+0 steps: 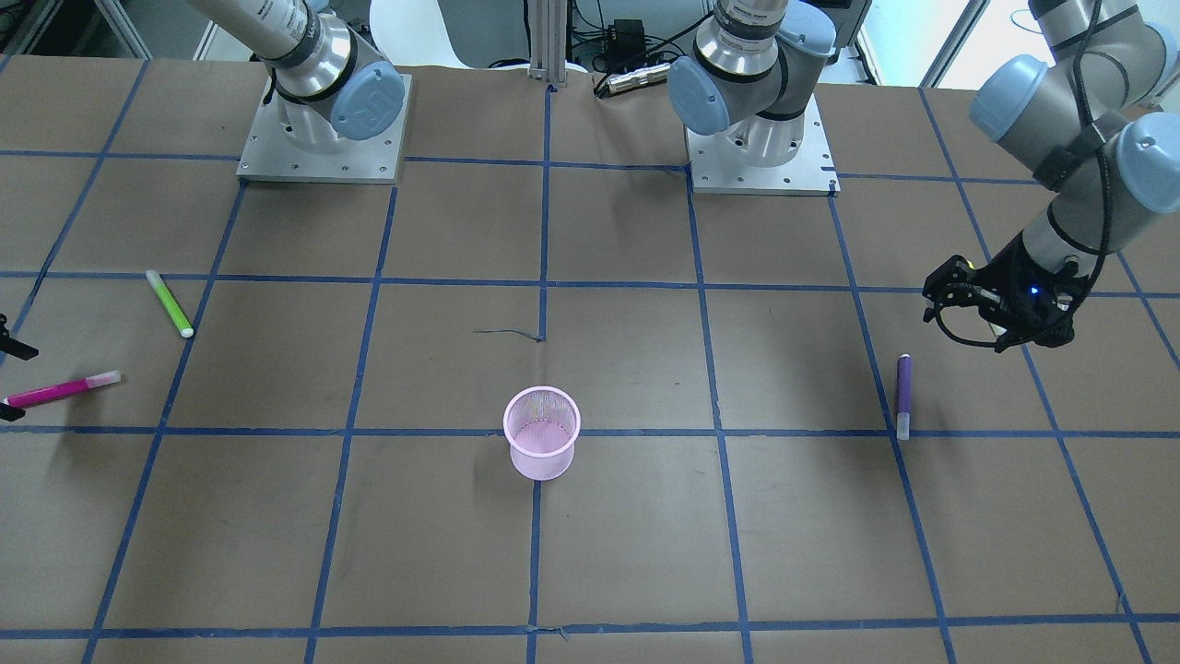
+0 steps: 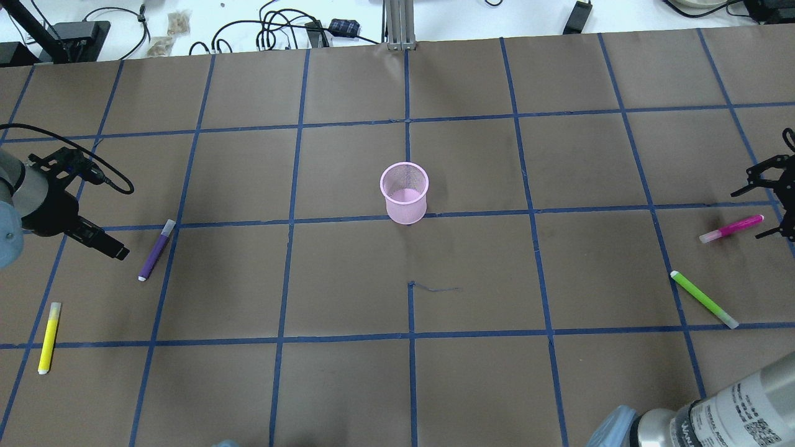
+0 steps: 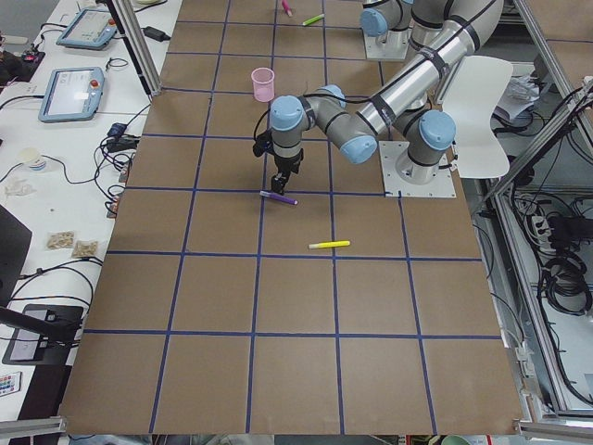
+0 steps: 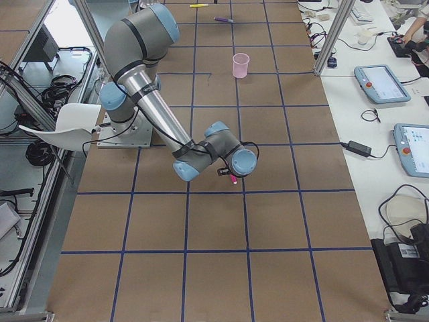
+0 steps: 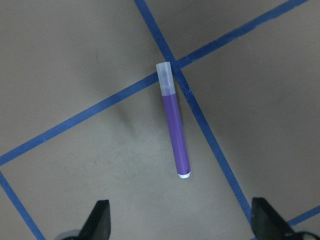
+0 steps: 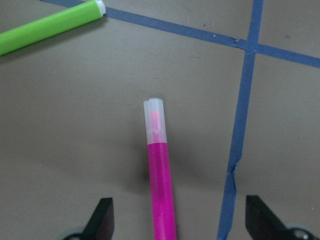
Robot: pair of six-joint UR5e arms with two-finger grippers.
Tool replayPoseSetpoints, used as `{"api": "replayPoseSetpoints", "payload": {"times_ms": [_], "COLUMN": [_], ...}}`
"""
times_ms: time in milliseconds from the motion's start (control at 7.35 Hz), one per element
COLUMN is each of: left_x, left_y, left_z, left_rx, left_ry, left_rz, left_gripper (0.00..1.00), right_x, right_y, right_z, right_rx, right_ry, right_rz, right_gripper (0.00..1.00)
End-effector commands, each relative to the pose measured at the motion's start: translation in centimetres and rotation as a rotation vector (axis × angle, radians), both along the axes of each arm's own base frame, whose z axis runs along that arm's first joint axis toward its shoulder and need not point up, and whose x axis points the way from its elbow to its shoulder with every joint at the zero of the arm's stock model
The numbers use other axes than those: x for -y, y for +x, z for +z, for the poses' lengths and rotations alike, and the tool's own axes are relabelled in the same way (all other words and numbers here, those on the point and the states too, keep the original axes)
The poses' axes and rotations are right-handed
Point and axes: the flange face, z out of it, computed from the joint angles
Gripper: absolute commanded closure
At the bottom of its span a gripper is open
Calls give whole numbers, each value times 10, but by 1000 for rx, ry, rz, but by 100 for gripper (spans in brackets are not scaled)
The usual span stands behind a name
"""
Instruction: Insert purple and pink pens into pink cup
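Note:
The pink mesh cup (image 2: 404,192) stands upright and empty at the table's middle, also in the front view (image 1: 542,433). The purple pen (image 2: 155,249) lies flat on the left side. My left gripper (image 5: 182,225) is open and hovers beside it; the pen (image 5: 175,132) lies ahead of the fingertips, not between them. The pink pen (image 2: 731,228) lies flat at the right edge. My right gripper (image 2: 767,208) is open and empty, its fingers on either side of the pen's rear end (image 6: 162,190).
A green pen (image 2: 704,299) lies near the pink one, toward the robot. A yellow pen (image 2: 49,337) lies at the near left. Blue tape lines grid the brown table. Both arm bases (image 1: 323,129) stand at the robot's edge.

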Motion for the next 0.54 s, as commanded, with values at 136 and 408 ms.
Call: {"api": "replayPoseSetpoints", "payload": {"times_ms": [136,408], "left_x": [-7,-1], "left_y": [-4,0], "left_z": [-40,-58], "left_rx": [-1,-3], "left_ry": [-2,0], "left_rz": [-7,-7], "left_gripper": [0,0], "right_x": [-5,-6], "right_y": [-13,-12], "right_z": [-18,-20], "right_rx": [50,56], "right_ry": [2,0], "right_rz": [-49,-46], "right_gripper": [12,20]}}
